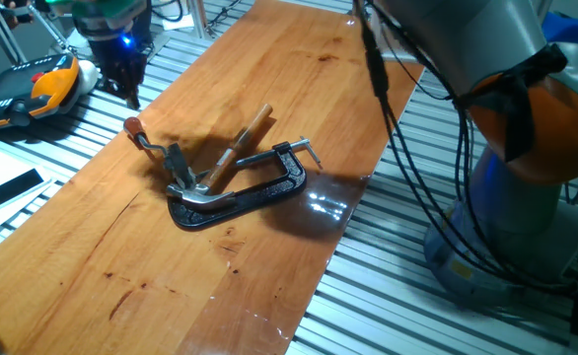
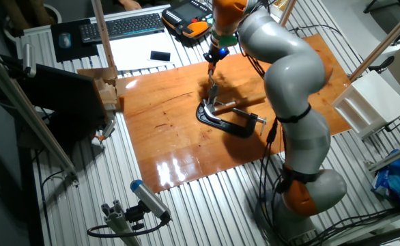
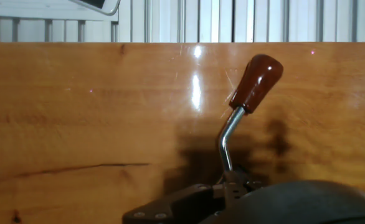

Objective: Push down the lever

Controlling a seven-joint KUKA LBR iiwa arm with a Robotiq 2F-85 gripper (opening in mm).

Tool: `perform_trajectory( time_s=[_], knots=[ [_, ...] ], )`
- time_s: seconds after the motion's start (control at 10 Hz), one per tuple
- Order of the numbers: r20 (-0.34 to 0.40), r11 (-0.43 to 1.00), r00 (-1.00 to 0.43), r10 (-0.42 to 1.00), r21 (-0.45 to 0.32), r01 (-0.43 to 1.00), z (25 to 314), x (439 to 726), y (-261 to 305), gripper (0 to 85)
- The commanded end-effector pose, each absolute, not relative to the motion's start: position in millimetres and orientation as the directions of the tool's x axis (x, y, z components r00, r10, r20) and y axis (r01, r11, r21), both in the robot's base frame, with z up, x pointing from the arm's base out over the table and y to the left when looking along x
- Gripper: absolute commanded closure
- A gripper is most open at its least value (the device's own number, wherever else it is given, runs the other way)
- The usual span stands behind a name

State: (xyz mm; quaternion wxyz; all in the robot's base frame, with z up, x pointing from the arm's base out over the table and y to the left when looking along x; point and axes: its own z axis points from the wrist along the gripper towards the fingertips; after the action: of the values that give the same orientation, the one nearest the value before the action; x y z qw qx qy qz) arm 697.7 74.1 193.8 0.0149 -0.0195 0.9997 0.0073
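The lever is a thin bent metal rod ending in a dark-reddish knob, joined to a silvery fitting held in a black C-clamp on the wooden board. The knob stands raised at the clamp's left end. My gripper hangs just above and slightly behind the knob, not touching it. It also shows in the other fixed view. Its fingers do not show in the hand view, and they are fully shut.
A long brown wooden handle lies across the clamp, whose threaded screw with a T-bar points right. An orange-and-black pendant and a dark phone lie left of the board. The arm's base stands at the right.
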Motion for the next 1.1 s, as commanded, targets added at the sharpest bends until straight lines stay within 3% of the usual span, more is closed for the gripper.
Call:
perform_trajectory(
  time_s=[0.0,0.3,1.0],
  knots=[
    [-0.047,0.999,-0.998,-0.037,0.005,-0.037,208,692,73,85.0],
    [-0.123,1.0,-0.992,-0.025,-0.012,-0.023,207,671,71,85.0],
    [-0.097,1.0,-0.995,-0.026,-0.008,-0.025,217,642,65,85.0]
  ],
)
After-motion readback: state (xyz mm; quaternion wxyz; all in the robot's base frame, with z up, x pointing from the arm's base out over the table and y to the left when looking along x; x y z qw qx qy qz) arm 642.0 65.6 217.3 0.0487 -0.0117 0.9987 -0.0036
